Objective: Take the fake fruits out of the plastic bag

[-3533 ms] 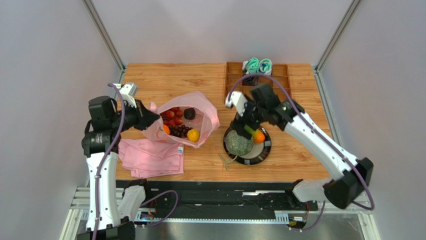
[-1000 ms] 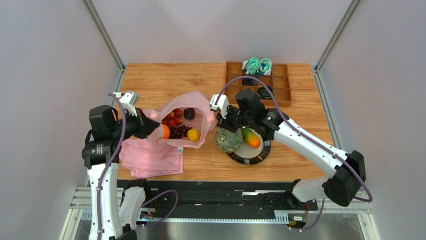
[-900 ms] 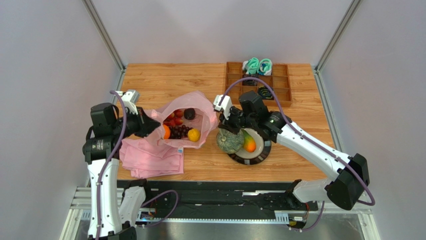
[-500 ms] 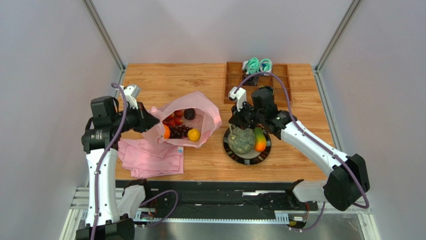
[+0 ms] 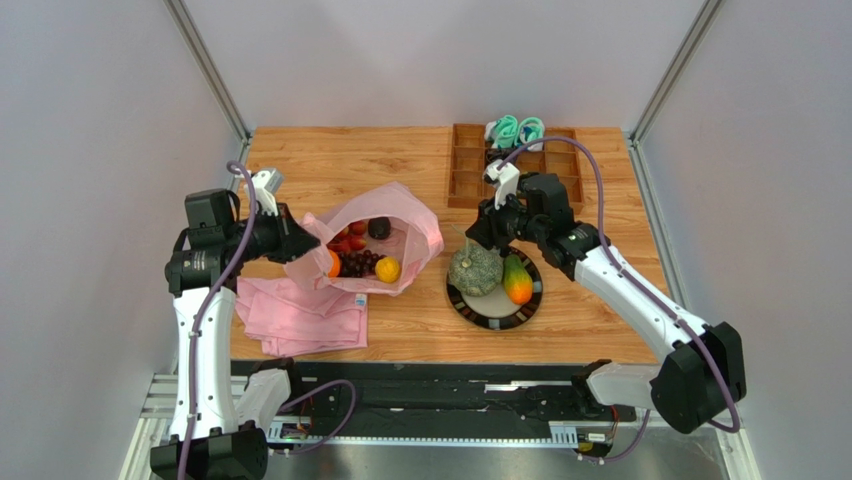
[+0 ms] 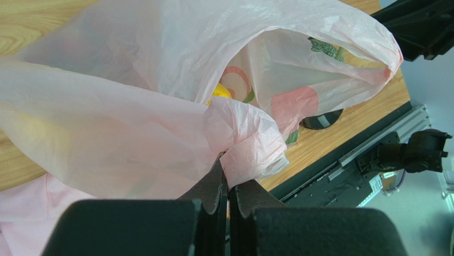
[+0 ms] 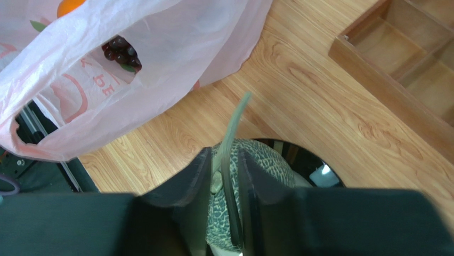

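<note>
Now we are easing the right gripper [image 7: 225, 160] off the melon [image 5: 475, 270]. Its fingers, clamped on the stem [image 7: 234, 122] a second ago, are standing slightly apart with the stem loose between them. The melon was hanging over the left rim of the black plate [image 5: 490, 318] a second ago. It is now sitting off-centre over the plate's upper left rim at centre right of the overhead view, touching the orange-and-green fruit [image 5: 516, 280]. The left gripper [image 6: 228, 184] is staying clenched on a fold of the plastic bag [image 5: 405, 215], holding its mouth up at centre left. So we are judging the melon delivered. The grapes [image 5: 357, 263], lemon [image 5: 387, 269], orange [image 5: 332, 262] and red berries [image 5: 347, 235] are still lying inside the bag, waiting for us.
</note>
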Robot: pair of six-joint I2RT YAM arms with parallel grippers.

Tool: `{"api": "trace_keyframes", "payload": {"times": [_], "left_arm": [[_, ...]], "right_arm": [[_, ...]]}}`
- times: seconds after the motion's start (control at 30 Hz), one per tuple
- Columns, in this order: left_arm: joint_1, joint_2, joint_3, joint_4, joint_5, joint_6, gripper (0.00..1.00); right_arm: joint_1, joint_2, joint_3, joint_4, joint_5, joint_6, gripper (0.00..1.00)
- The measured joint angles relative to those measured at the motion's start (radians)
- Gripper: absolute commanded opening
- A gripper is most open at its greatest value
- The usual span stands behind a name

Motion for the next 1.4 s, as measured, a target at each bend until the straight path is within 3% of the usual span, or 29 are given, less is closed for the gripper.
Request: {"api": "trace_keyframes", "payload": {"times": [0.03,0.23,0.6,0.77,0.9,0.93,1.03,1.2,1.27,1.4], "left_arm": [[0.000,0.005,0.000,0.000,0.000,0.000,0.00],[0.000,0.012,0.000,0.000,0.004,0.000,0.00],[0.000,-0.039,0.000,0.001,0.033,-0.008,0.00],[0.000,-0.113,0.000,-0.012,0.046,-0.031,0.00],[0.000,-0.164,-0.010,-0.035,0.051,-0.052,0.00],[0.000,-0.177,-0.011,-0.047,0.051,-0.053,0.00],[0.000,-0.200,-0.011,-0.076,0.053,-0.052,0.00],[0.000,-0.215,-0.008,-0.142,0.052,-0.043,0.00],[0.000,-0.224,-0.003,-0.170,0.047,-0.037,0.00],[0.000,-0.249,-0.003,-0.219,0.037,-0.025,0.00]], "right_arm": [[-0.002,-0.018,-0.014,0.001,0.005,0.005,0.50],[-0.007,-0.091,-0.049,-0.055,0.044,0.008,0.66],[-0.010,-0.114,0.105,-0.153,0.053,-0.004,0.75],[0.077,-0.151,0.163,-0.101,0.044,-0.024,0.67],[0.278,-0.081,0.212,-0.034,0.043,-0.053,0.46],[0.326,-0.050,0.218,-0.008,0.044,-0.059,0.37],[0.430,0.058,0.238,0.029,0.051,-0.063,0.28],[0.469,0.311,0.349,0.066,0.127,0.027,0.22],[0.465,0.398,0.371,0.074,0.187,0.072,0.28],[0.459,0.526,0.403,0.079,0.308,0.150,0.72]]}}
